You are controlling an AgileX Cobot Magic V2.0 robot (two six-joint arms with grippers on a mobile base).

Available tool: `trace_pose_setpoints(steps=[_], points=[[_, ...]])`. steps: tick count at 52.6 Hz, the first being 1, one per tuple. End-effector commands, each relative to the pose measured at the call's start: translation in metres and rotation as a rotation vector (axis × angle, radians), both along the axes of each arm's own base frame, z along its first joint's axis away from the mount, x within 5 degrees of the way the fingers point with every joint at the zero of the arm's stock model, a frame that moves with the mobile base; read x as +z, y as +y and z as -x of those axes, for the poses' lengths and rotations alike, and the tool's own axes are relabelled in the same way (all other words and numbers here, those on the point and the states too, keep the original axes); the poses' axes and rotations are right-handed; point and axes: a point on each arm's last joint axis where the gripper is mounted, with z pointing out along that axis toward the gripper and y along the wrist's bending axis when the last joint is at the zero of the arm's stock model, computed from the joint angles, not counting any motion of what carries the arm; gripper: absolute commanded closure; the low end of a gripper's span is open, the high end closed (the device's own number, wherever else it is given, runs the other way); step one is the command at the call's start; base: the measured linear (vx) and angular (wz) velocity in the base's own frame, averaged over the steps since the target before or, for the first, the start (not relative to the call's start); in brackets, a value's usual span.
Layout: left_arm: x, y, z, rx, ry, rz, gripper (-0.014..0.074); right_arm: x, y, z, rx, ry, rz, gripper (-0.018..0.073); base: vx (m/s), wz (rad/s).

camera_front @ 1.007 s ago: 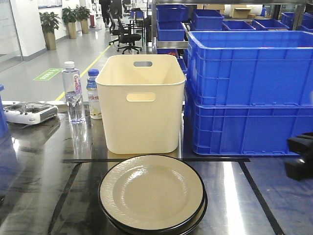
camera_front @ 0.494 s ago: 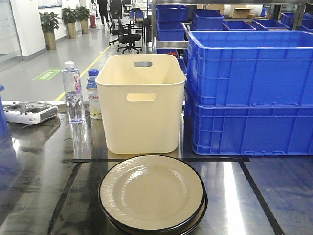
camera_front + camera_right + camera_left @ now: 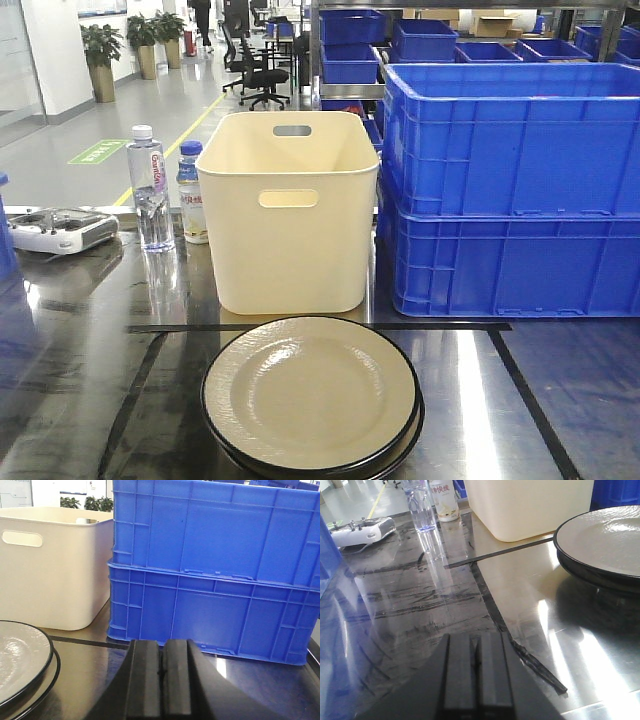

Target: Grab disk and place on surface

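In the front view you see the disk (image 3: 310, 392), a cream plate with a black rim, at the bottom centre of the frame, stacked on another plate on the steel tabletop (image 3: 80, 380). A cream bin (image 3: 288, 210) stands just behind it, 2 blue crates (image 3: 510, 190) fill the right, and 2 bottles (image 3: 152, 190) stand at the left.

In the left wrist view your left hand (image 3: 476, 677) sits bottom centre, its jaws pressed together on nothing, with the disk (image 3: 605, 537) at the upper right.

In the right wrist view your right hand (image 3: 161, 680) is likewise closed and empty, the disk (image 3: 20, 662) at the lower left.

right arm gone from front view
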Motion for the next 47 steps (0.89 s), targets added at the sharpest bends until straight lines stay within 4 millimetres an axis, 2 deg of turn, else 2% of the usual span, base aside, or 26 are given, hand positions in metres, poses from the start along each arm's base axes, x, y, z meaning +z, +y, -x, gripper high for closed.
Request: trace_pose_setpoints(steps=[1,6,12,23,30,34,47], points=[[0.013,0.002,-0.002,0.028,-0.072,0.030,0.0598,0.018,-0.003,0.002,-0.025,-0.107,-0.006,0.0568,0.00,0.00],[0.013,0.002,0.001,0.029,-0.083,0.017,0.0598,0.018,-0.003,0.002,-0.025,-0.107,-0.006,0.0568,0.00,0.00],[0.007,0.005,0.013,0.058,-0.122,-0.044,0.0598,0.018,-0.003,0.002,-0.025,-0.107,-0.006,0.0568,0.00,0.00],[-0.043,0.013,0.036,0.174,-0.209,-0.007,0.0598,0.018,-0.003,0.002,-0.025,-0.107,-0.006,0.0568,0.00,0.00],[-0.081,0.015,0.043,0.203,-0.256,0.048,0.0598,0.018,-0.003,0.002,-0.025,-0.107,-0.006,0.0568,0.00,0.00],[-0.094,0.015,0.043,0.210,-0.323,0.085,0.0598,0.018,-0.003,0.002,-0.025,-0.108,-0.006,0.0568,0.00,0.00],[-0.094,0.015,0.043,0.210,-0.287,0.091,0.0598,0.018,-0.002,0.002,-0.023,-0.103,-0.006,0.0568,0.00,0.00]])
